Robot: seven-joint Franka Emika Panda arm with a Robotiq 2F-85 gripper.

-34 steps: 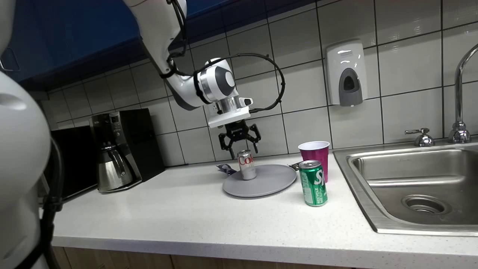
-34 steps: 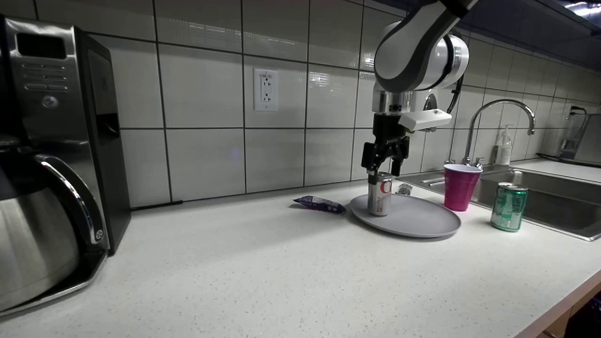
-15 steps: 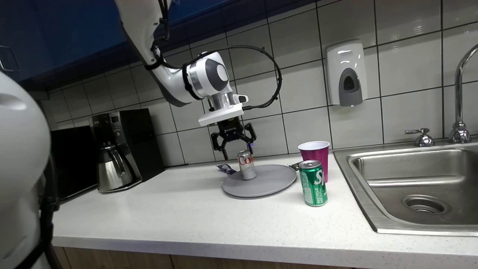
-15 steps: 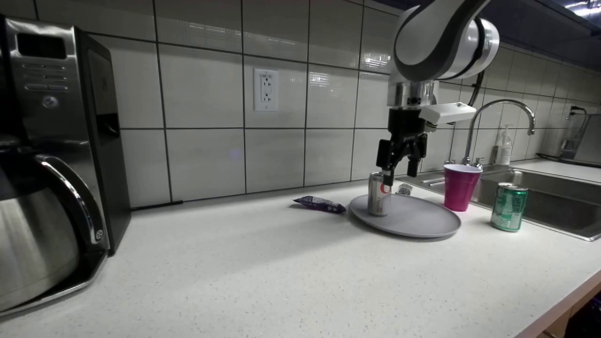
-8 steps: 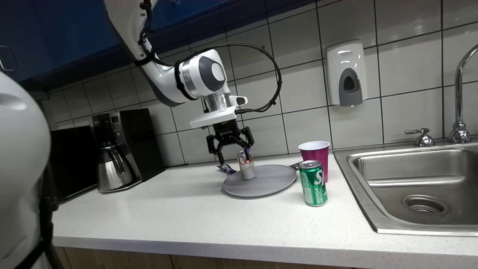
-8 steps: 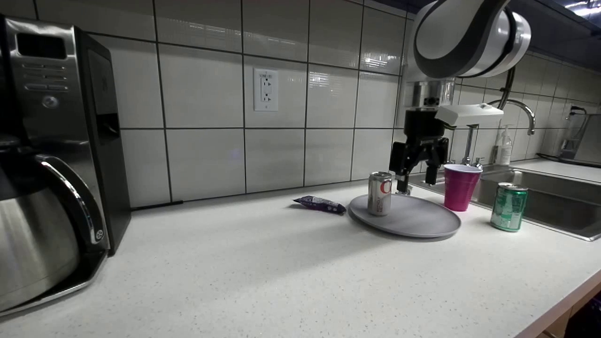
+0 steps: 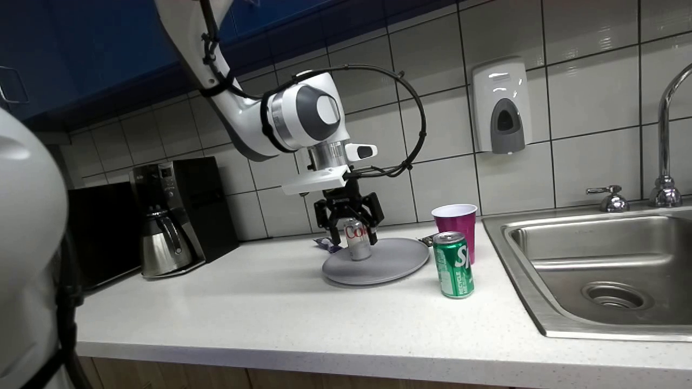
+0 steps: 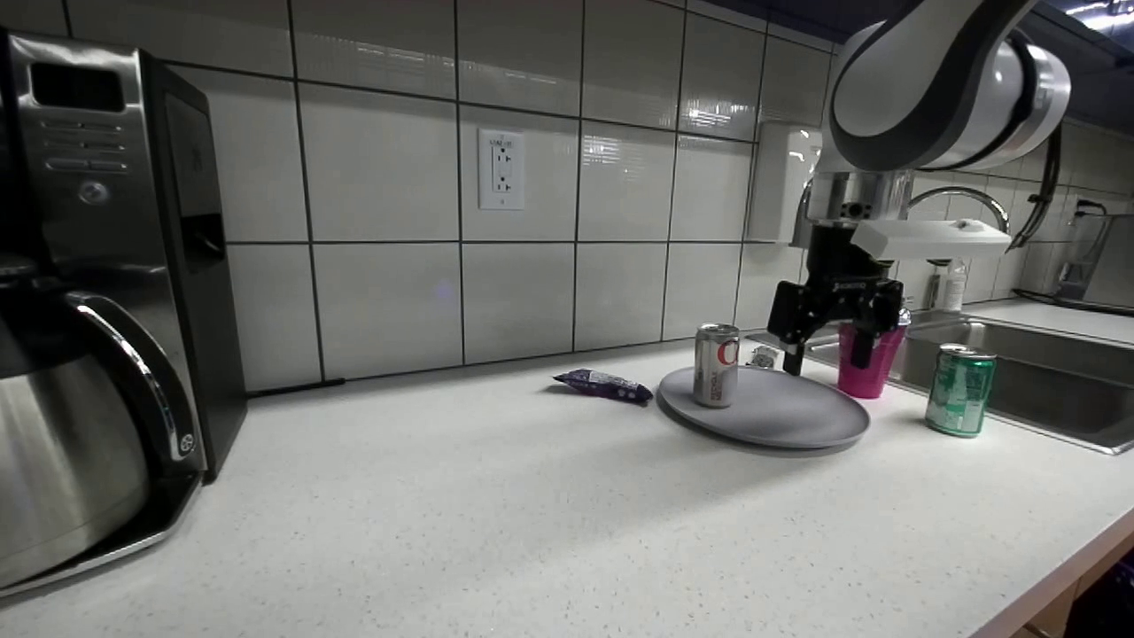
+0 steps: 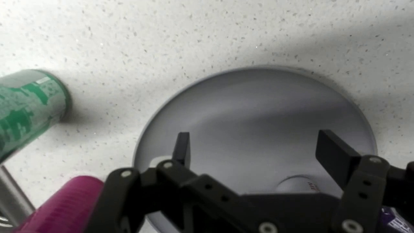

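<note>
Gripper (image 8: 827, 360) spread wide above the gray plate (image 8: 797, 425). Silver soda can (image 8: 716, 368) stands upright on it, clear of the gripper (wrist view catches only part of the can). Green can (image 7: 453, 267) and pink cup (image 7: 457, 223) near the plate; purple packet (image 8: 604, 385) lies by the opposite edge.

A gripper (image 9: 255, 152) spreads its fingers (image 9: 334, 155) wide above a gray plate (image 9: 245, 97) on a speckled bench (image 9: 129, 42), as seen from the wrist. On the plate, a pale can (image 9: 295, 185) with red lettering is mostly hidden behind the gripper. Well left of the plate lies the frame-cut view of a green can (image 9: 29, 106); to its lower left, a pink cup (image 9: 64, 205) and a metal strip (image 9: 13, 194); to its lower right, a purple packet (image 9: 393, 220), partly covered.
</note>
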